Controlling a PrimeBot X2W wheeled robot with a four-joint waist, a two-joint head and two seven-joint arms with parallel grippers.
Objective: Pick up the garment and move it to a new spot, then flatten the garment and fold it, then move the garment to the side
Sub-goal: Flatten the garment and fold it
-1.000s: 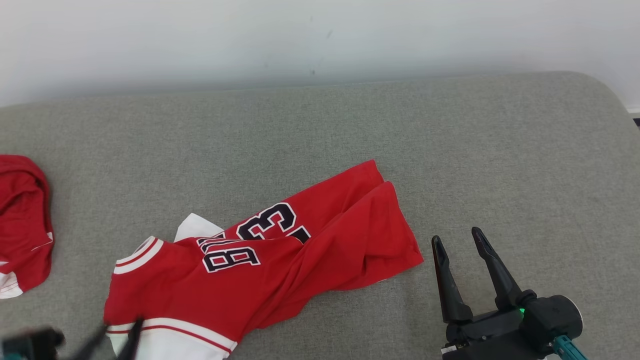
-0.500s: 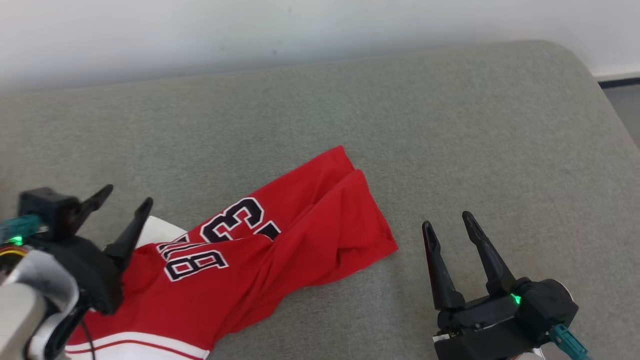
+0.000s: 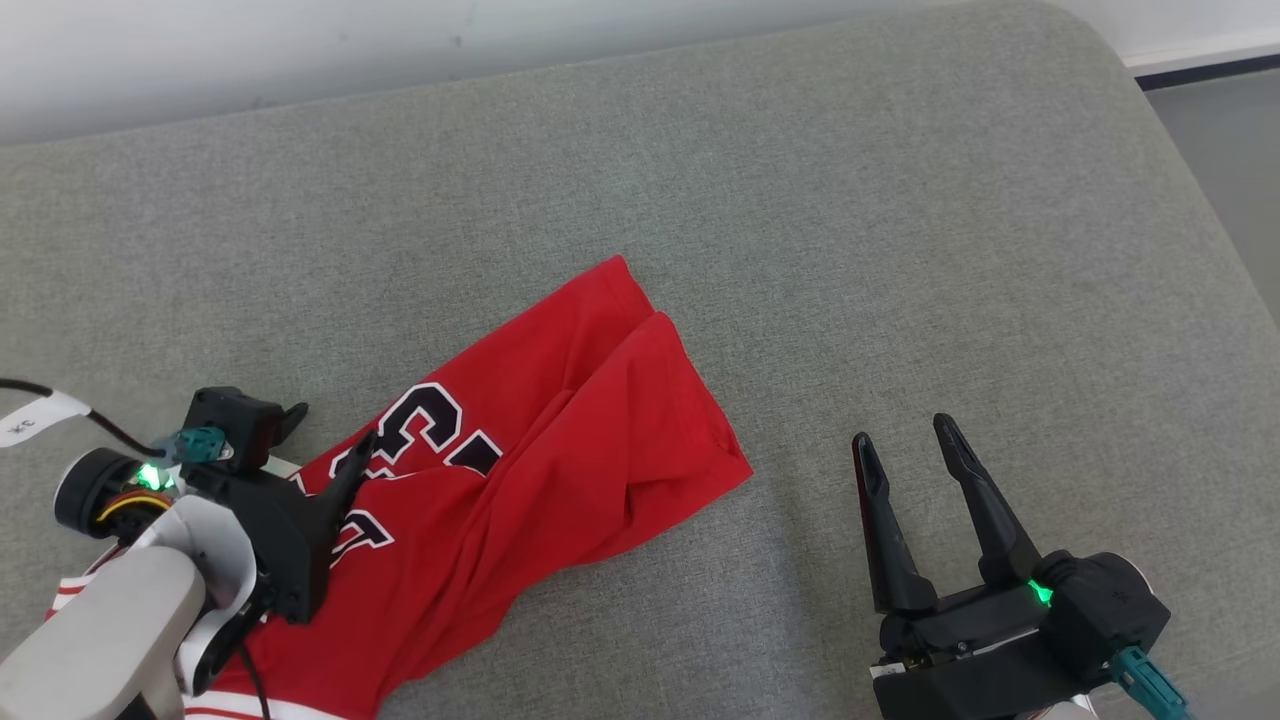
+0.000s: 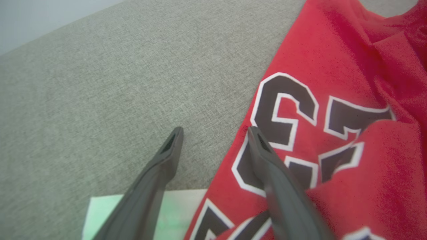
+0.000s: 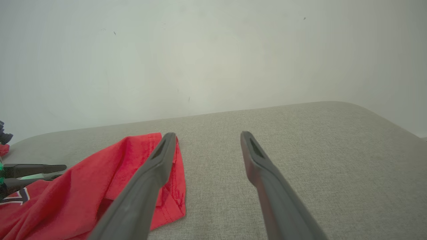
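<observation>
Okay, head view: the left gripper point(image 3: 334, 424), a blur at the bottom edge a second ago, is now up over the garment's point(image 3: 540, 440) near-left end, jaws apart and nothing held (the camera has swung too, the jersey itself looks unmoved). That probably means the relocation is done and flattening comes next. The right gripper point(image 3: 900, 432) is spread and empty, just beside the hem corner. The garment lies crumpled on the grey cushion point(image 3: 800, 250), long axis diagonal, plain red end pointing up-right. Left wrist view: fingers apart, one tip over the printed number point(image 4: 283, 106), the other over bare cushion. Right wrist view: jaws wide, red hem just left.
</observation>
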